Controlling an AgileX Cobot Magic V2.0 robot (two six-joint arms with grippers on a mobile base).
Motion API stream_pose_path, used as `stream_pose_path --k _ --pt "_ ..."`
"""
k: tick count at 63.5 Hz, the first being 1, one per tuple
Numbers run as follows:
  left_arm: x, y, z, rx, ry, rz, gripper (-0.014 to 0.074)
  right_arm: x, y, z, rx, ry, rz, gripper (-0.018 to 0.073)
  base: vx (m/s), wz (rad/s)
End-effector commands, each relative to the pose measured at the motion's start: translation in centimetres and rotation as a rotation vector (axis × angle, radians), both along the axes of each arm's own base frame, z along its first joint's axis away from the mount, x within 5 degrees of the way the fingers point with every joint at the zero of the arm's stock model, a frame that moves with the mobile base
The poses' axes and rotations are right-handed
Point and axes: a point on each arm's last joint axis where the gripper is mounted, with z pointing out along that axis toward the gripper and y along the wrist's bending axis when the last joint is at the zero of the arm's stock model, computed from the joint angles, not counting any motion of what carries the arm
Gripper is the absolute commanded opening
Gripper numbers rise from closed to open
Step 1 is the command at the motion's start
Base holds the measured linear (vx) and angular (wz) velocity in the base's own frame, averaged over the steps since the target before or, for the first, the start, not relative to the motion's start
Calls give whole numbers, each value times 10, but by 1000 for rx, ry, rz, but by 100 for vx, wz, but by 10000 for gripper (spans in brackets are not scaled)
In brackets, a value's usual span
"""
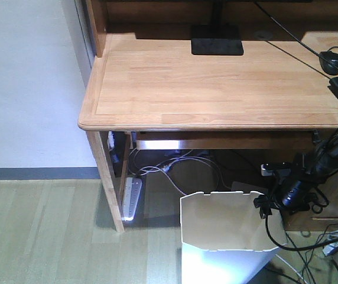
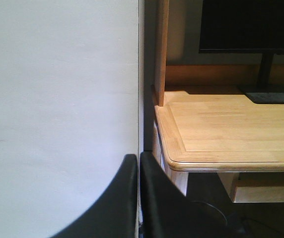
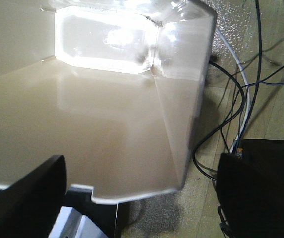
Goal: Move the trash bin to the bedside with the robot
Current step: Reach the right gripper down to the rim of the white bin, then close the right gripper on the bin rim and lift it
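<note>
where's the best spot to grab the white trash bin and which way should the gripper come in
Grip the thin rim wall of the trash bin on its right side, from above, one finger inside and one outside. The body is too wide for the jaws, but the top is open and the wall thin. The right gripper hangs open at that spot.

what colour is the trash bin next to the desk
The trash bin is white plastic, clearest in the exterior front-facing view.

the trash bin fills most of the view, seen from above, its pale inner walls running down to a brightly lit bottom. two black fingers stand wide apart, one over the bin's inside, the other outside its wall, by cables on the wooden floor.
</note>
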Motion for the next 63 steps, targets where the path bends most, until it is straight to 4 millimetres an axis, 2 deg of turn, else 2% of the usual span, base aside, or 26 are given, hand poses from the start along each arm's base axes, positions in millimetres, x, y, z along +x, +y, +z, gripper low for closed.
stream_pose_path --k 1,19,31,63 --pt "1 0 -2 -18 -54 -2 -6 16 -6 11 -4 -43 7 590 0 0" --pt "1 0 -2 -18 -54 -2 -6 20 -29 3 -2 -35 -35 590 0 0" --pt "1 0 -2 -18 -54 -2 -6 23 -30 -6 -3 -42 16 590 0 0" --pt "1 0 -2 -18 -54 -2 -6 42 -32 -58 23 25 29 590 0 0"
